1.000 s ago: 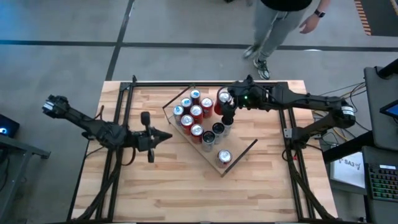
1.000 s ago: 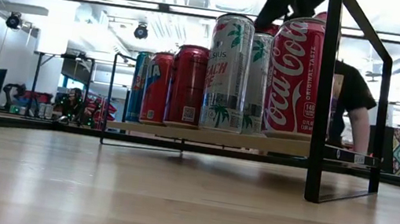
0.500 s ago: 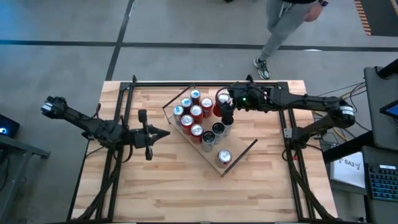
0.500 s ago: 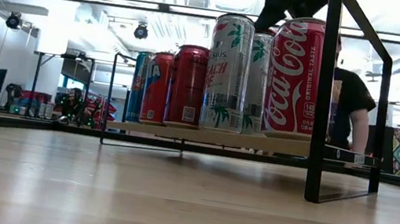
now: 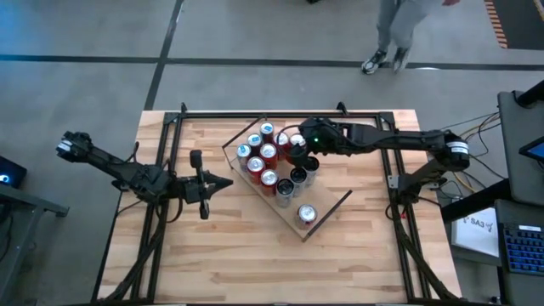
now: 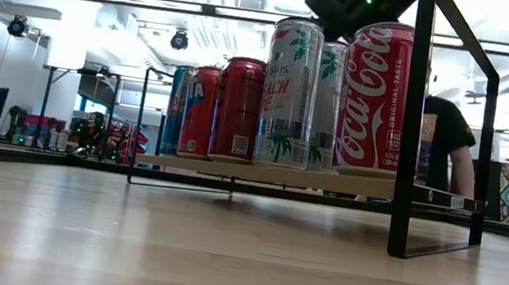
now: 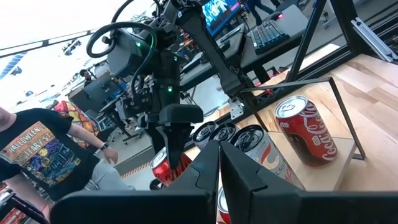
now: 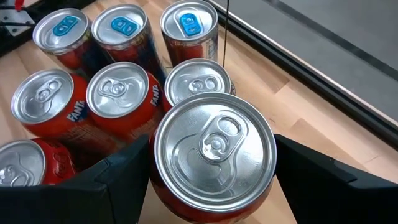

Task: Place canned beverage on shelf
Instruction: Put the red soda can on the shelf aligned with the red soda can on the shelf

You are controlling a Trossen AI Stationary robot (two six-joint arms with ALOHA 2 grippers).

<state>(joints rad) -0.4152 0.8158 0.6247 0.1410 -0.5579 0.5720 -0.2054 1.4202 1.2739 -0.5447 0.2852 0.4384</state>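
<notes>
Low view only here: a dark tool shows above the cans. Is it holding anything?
Observer: Yes, the right tool is holding a red can.
Reviewer: Where over the shelf?
Observer: By the far edge of the shelf, right beside the clustered cans.
Reviewer: And the other arm?
Observer: The left tool waits over the left of the table, apart from the shelf.

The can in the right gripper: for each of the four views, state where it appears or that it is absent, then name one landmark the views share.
High view: the held can at the can cluster's far edge, under the right gripper.
Low view: cannot tell it apart; the gripper shows top centre.
Left wrist view: held can low, left of centre.
Right wrist view: held can fills the centre.
Shared landmark: the wooden table top.
</notes>
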